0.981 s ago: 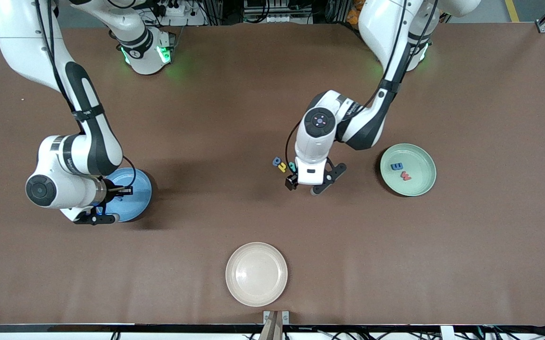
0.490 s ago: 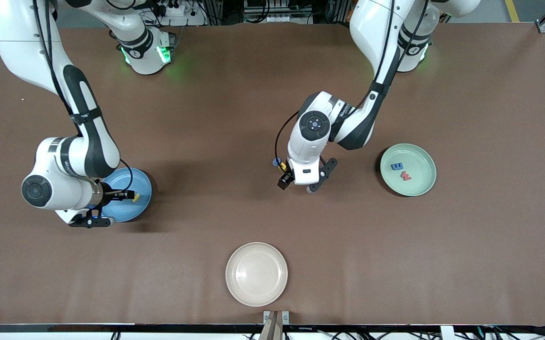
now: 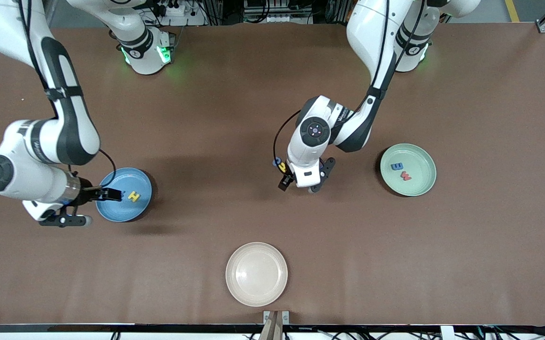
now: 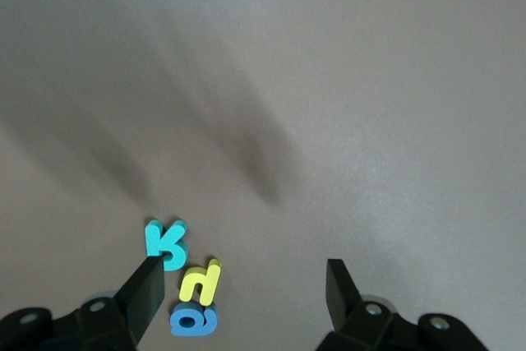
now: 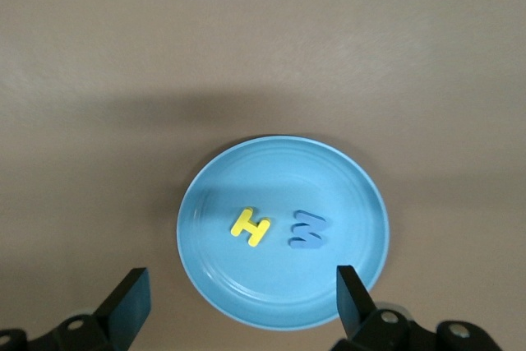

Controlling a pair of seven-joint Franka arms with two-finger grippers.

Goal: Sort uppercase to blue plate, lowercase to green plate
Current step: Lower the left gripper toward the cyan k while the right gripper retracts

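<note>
Dropped from the now wide-jawed right gripper (image 5: 238,302), yellow H (image 5: 250,227) joins blue W (image 5: 307,231) in the blue plate (image 5: 362,203); left gripper (image 4: 246,285) gapes.

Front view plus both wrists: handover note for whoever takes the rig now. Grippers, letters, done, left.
Right gripper: open, empty, at the blue plate's rim.
Left gripper: open, empty, low over the loose letters mid-table.
Blue plate: yellow H and blue W lie in it.
Green plate: blue m and red w lie in it.
Loose on the table: teal letter, yellow h, blue a, clustered together.
Cream plate: not used.
Left: teal letter to blue, h and a to green. No red Q in view.
</note>
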